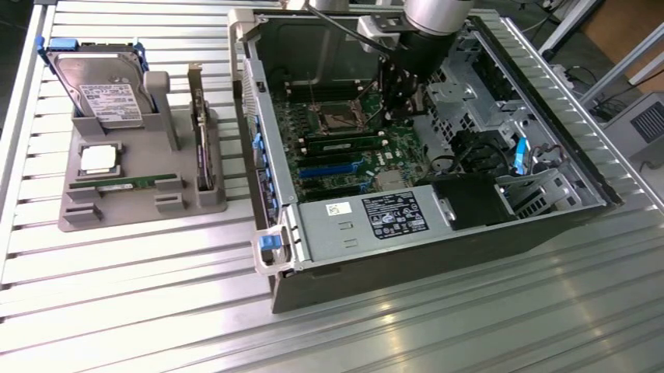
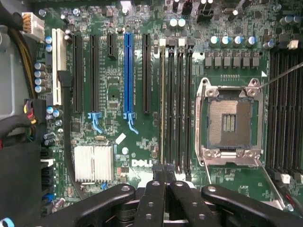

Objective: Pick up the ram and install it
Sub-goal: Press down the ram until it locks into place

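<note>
— While the arm reaches down into the open computer case (image 1: pixel 311 287), what are the gripper's (image 2: pixel 165 183) fingers doing?

— They are pressed together with nothing between them, hanging over the near ends of the memory slots (image 2: pixel 180 104) beside the empty processor socket (image 2: pixel 229 120).

— And the ram (image 2: pixel 162 104)?

— A long, thin stick stands on edge in the outermost of those slots. From the wrist view only its narrow top edge shows, pale and gold-green. In the exterior view it reads as a green strip (image 1: pixel 347 145) with a row of small black chips, lying along the motherboard just below the socket and close to the gripper (image 1: pixel 400 105).

— Is that the only one?

— No. A second stick (image 1: pixel 133 185), also green and narrow, stands on edge in the gray holder (image 1: pixel 135 214) at the exterior view's left, well apart from the case, below the square silver processor chip (image 1: pixel 99 158) and the hard drive (image 1: pixel 99 85).
</note>
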`<state>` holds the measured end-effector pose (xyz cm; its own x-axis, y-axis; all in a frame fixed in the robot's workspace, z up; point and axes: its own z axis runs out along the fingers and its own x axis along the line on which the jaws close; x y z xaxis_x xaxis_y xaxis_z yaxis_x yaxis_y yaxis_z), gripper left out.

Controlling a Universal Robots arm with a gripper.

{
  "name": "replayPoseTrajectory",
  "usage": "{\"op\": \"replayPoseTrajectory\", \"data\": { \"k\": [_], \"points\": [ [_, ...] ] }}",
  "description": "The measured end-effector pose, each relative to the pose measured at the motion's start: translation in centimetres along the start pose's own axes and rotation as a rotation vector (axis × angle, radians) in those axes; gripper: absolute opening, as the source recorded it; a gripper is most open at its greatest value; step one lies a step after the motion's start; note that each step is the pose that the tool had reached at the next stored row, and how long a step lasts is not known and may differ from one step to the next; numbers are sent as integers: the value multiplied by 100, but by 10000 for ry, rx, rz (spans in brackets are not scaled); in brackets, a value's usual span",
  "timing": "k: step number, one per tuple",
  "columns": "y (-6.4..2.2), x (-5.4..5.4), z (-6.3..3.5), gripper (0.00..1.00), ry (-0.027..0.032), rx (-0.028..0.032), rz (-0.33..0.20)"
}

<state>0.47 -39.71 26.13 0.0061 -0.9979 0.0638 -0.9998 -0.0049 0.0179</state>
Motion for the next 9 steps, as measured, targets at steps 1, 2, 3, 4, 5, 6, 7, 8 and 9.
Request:
{"op": "replayPoseTrajectory", "data": {
  "k": [1,2,3,4,5,6,7,8,9],
  "points": [
    [-6,0,5,10,1,0,-1],
    [-6,4,12,10,1,-1,1],
    [-7,18,25,10,2,-1,0],
    [-7,30,47,10,-2,0,1],
    [-7,33,72,10,0,-1,1],
    [-8,33,87,10,0,-1,1],
    [-8,32,110,10,0,-2,1],
    [-8,31,126,10,2,-3,1],
    [-8,30,143,10,1,-3,0]
  ]
}}
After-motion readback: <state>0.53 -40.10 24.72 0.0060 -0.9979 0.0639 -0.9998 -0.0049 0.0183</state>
